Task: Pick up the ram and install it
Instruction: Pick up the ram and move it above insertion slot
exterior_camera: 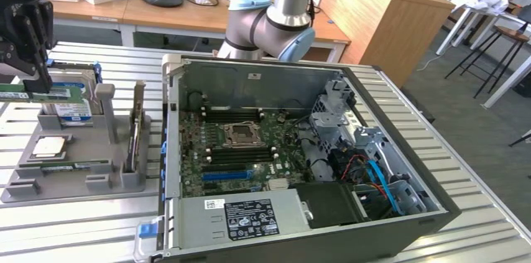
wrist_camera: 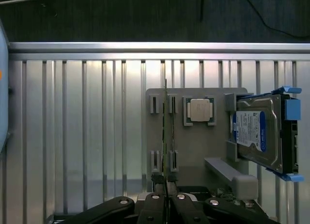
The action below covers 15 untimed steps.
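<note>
The ram (exterior_camera: 46, 94) is a thin green stick held level above the grey parts tray (exterior_camera: 74, 179) at the exterior view's left. My black gripper (exterior_camera: 35, 79) is shut on it from above. In the wrist view the ram (wrist_camera: 165, 132) appears edge-on as a thin line running out from between my fingers (wrist_camera: 180, 199), and my gripper (wrist_camera: 165, 187) is closed around its middle. It hangs over the tray's slotted holders (wrist_camera: 154, 104). The open computer case (exterior_camera: 431, 213) lies to the exterior view's right, its motherboard (exterior_camera: 207, 157) showing dark memory slots (exterior_camera: 240, 115) beside the processor socket (exterior_camera: 240, 133).
On the tray stand a silver hard drive (exterior_camera: 73, 109) (wrist_camera: 256, 132) with a blue-white label, a loose processor chip (exterior_camera: 50, 146) (wrist_camera: 199, 110) and an upright expansion card (exterior_camera: 138, 123). A thin green strip (exterior_camera: 73, 165) lies near the tray's front. The arm's base (exterior_camera: 270, 23) rises behind the case.
</note>
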Motion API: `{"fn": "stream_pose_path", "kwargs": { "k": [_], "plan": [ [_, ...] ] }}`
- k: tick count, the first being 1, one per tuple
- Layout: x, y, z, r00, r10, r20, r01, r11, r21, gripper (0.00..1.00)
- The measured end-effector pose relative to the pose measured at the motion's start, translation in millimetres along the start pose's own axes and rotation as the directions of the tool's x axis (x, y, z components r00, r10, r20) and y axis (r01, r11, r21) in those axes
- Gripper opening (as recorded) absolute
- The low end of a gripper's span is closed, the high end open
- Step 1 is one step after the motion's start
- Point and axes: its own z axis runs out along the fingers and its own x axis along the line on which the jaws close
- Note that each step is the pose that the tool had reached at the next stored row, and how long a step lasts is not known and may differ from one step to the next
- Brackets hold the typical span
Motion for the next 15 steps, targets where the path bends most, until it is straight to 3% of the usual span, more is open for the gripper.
{"fn": "stream_pose_path", "kwargs": {
  "k": [7,15],
  "plan": [
    [-0.1,-2.5,-0.1,1.0000,0.000,-0.0001,0.000,1.0000,0.0000,0.12],
    [-0.4,-14.0,-0.3,1.0000,0.000,0.0000,0.000,1.0000,0.0001,0.12]
  ]
}}
